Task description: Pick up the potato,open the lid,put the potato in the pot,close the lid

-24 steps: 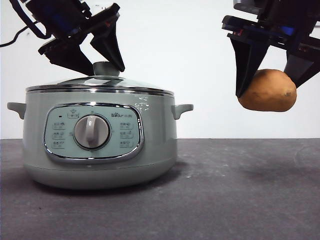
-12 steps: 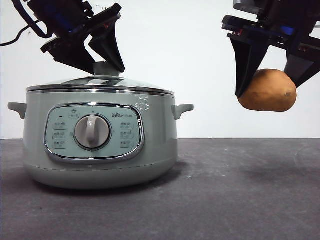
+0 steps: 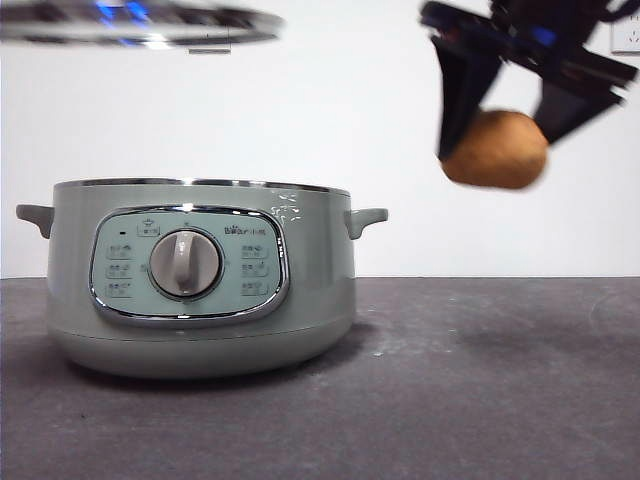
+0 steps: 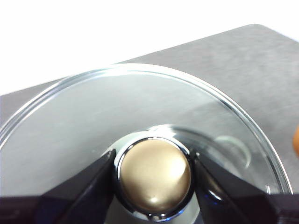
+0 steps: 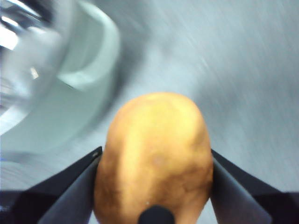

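The sage-green pot (image 3: 200,275) stands uncovered on the table's left side. Its glass lid (image 3: 140,22) hangs high above it at the picture's top edge, seen edge-on. In the left wrist view my left gripper (image 4: 154,170) is shut on the lid's chrome-topped knob (image 4: 155,176), with the glass dome (image 4: 93,116) spread below. My right gripper (image 3: 510,90) holds the orange-brown potato (image 3: 495,150) in the air, up and to the right of the pot. The right wrist view shows the potato (image 5: 154,154) clamped between both jaws, with the pot's rim (image 5: 93,60) blurred beyond.
The pot's control panel with its grey dial (image 3: 185,263) faces the camera, and small handles (image 3: 365,218) stick out at both sides. Dark grey tabletop (image 3: 480,380) stretches to the right of the pot.
My left gripper has lifted the lid off the pot to the top of the view. The right gripper has carried the potato up and leftward, toward the pot.
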### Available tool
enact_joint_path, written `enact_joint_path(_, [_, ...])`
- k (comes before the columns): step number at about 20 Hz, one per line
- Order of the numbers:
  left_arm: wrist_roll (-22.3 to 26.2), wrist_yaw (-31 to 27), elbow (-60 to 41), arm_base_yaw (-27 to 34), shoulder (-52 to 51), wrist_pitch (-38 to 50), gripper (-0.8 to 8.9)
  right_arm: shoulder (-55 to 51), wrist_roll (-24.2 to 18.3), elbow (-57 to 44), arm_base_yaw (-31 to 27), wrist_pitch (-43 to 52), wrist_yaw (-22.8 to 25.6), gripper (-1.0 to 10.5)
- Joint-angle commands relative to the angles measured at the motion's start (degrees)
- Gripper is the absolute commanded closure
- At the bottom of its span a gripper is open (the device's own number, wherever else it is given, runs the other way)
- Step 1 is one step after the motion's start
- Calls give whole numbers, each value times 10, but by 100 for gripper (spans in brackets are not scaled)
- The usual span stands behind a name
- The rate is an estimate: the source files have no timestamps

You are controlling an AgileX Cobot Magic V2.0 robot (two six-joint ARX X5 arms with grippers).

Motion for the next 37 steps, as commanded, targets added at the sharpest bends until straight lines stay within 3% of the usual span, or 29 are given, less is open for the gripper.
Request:
enact_joint_path(1, [18, -34, 11, 0, -64, -23, 822, 2, -22, 33, 20, 26, -2, 959])
enact_joint_path(7, [25, -92, 11, 0, -194, -101, 822, 59, -37, 146, 81, 63, -33, 959])
enact_joint_path(17, [22, -91, 11, 0, -259, -157, 822, 348, -91, 374, 129, 44, -61, 959])
enact_joint_path(31, [8, -90, 11, 0, -259, -156, 822, 481, -159, 401, 154, 28, -44, 957])
enact_joint_path(34, [8, -90, 11, 0, -259, -157, 822, 482, -164, 401, 154, 18, -45, 926])
enact_joint_path(37, [7, -90, 11, 0, -259, -167, 822, 488, -164, 401, 154, 15, -45, 667])
